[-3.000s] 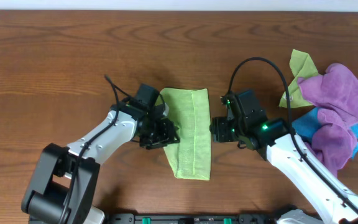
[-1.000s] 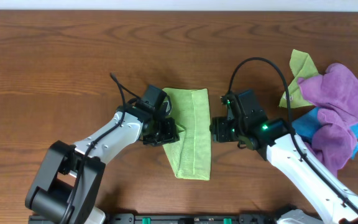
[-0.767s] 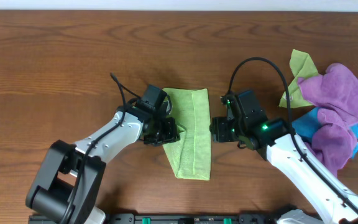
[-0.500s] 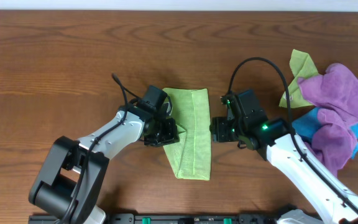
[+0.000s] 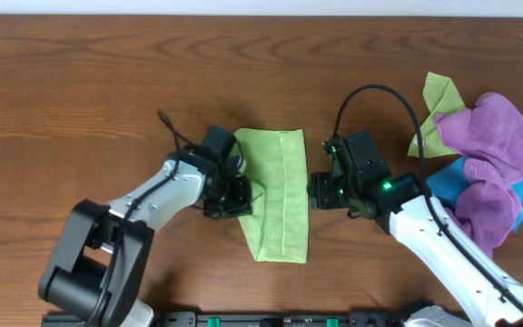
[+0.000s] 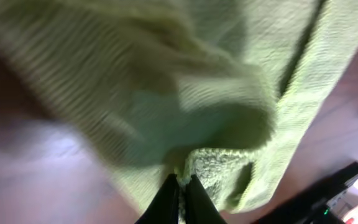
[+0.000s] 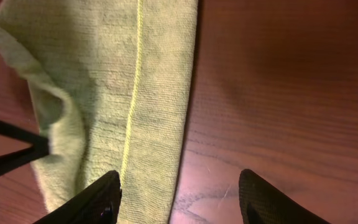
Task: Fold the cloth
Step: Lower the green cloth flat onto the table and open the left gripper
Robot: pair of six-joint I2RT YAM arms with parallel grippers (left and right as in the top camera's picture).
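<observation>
Judging cloth [image 5: 278, 186] soft, thin, limp: best taken at hem | left gripper [image 6: 182, 182] pinched its left edge | right gripper [image 7: 179, 179] gaped wide, empty.

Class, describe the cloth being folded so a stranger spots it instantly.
On the wooden table, look between the left arm and right arm. The cloth is the lime-green folded strip lying alone there, unlike the purple, blue and green cloths heaped at right.

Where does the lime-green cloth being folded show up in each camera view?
Overhead: the cloth lies at centre frame.
Left wrist: it fills most of the frame.
Right wrist: it covers the left half.
Shared landmark: the left pincer, shut on its edge.
</observation>
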